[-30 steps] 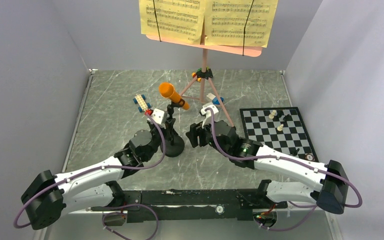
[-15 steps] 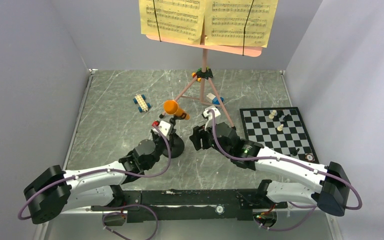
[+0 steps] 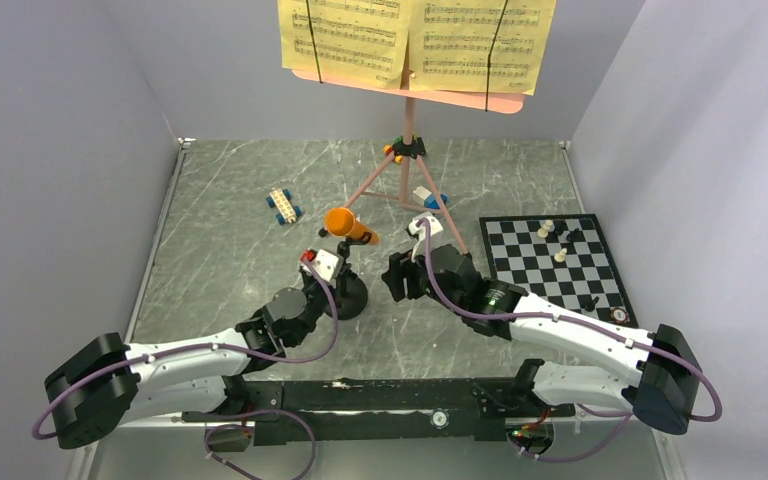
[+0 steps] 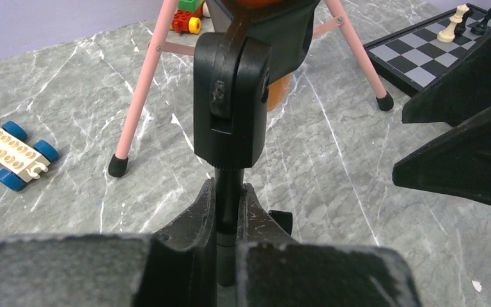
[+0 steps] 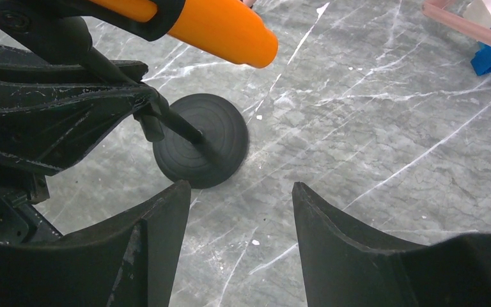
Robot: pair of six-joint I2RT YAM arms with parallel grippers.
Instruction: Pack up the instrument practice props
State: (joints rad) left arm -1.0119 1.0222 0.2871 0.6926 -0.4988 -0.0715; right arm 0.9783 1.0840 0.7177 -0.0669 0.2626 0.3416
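The left gripper (image 4: 229, 199) is closed tight on the thin black post of the mic stand (image 4: 231, 109), its two fingers pinching the post just below the chunky clip joint. The clip at the top of that stand carries the orange microphone (image 3: 348, 226), which lies tilted, its open end pointing toward the back left. In the right wrist view the post leans away from the round black base (image 5: 201, 147), which sits low on the grey marbled bench (image 3: 220, 240); whether the base rests flat or is slightly raised I cannot tell. Just to the right of the base hangs the right gripper (image 5: 240, 192), jaws spread well apart, nothing between them, aimed toward the stand. Behind both grippers stands the pink music stand (image 3: 408, 130) on its tripod legs, one leg's black foot planted close beside the right gripper's wrist. Its desk, up at the top of the overhead view, carries the yellow sheet-music pages (image 3: 415, 35) under two dark cords. A wheeled toy block (image 3: 283, 205) lies left of the tripod and a blue-and-white block (image 3: 428, 197) lies between the legs. The chessboard (image 3: 550, 265) with a few chess pieces (image 3: 550, 228) lies at the right side of the bench.
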